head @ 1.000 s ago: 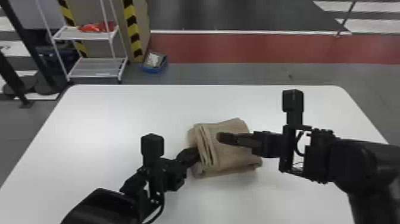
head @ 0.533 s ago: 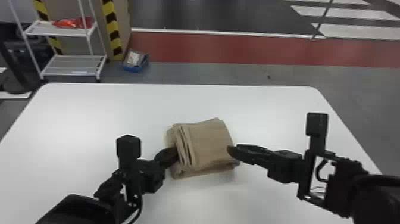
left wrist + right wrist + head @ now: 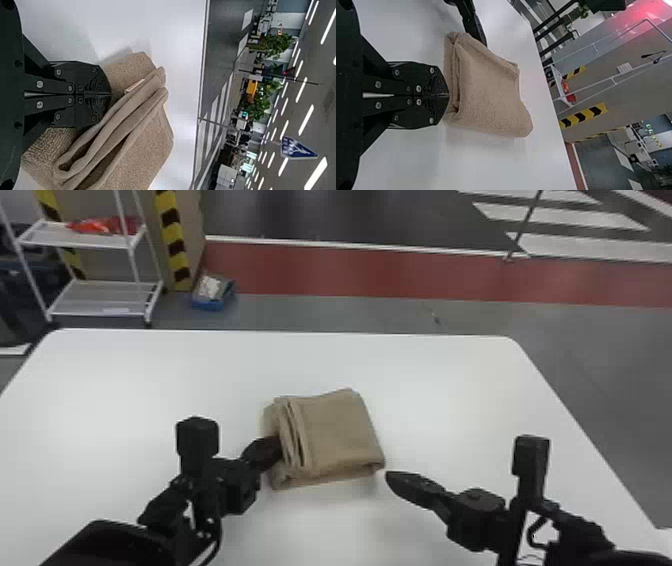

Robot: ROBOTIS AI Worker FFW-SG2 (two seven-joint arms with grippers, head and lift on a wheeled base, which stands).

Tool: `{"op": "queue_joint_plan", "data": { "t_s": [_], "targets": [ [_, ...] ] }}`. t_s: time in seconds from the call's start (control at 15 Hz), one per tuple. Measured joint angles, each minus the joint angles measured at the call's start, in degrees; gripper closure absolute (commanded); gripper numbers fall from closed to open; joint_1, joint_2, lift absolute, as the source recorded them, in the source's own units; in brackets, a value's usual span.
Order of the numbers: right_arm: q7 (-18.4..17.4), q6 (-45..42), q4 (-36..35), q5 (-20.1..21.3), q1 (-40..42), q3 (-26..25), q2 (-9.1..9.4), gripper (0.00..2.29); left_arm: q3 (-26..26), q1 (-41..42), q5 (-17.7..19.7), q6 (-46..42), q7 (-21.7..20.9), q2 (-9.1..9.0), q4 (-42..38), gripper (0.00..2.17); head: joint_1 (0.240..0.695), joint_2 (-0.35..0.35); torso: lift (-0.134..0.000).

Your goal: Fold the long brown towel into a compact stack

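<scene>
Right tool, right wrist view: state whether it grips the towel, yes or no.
No, the right tool is shut on itself, and the towel lies beyond its fingertips.

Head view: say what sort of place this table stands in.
Probably a workshop or test hall: beyond the white table are yellow-and-black striped posts, a white wire rack and a red floor strip.

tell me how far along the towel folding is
Done: the towel looks folded into a stack. In hand: nothing; the left tool is shut at its layered edge, the right tool shut beside it. Remaining: perhaps evening the uneven layers and withdrawing.
</scene>
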Motion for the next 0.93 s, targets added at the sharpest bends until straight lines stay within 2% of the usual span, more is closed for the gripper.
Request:
{"op": "queue_joint_plan", "data": {
  "t_s": [0.4, 0.67, 0.93],
  "targets": [
    [-1.3, 2.7, 4.6, 2.3, -5.3, 2.1, 0.45, 2.24, -0.1, 0.0, 0.0, 0.1, 0.0, -0.05, -0.1, 1.42, 0.695, -0.133, -0.125],
    [-1.5, 5.6, 11.0, 5.7, -11.6, 4.9, 0.54, 2.24, 0.2, 0.3, 0.3, 1.0, -0.5, 0.19, -0.5, 1.42, 0.695, -0.118, -0.125],
    [-4.1, 5.3, 15.1, 7.0, -15.9, 5.6, 0.67, 2.24, 2.9, 4.1, 0.8, 2.0, -1.9, 0.75, -5.4, 1.42, 0.695, -0.108, -0.125]
  ]
}}
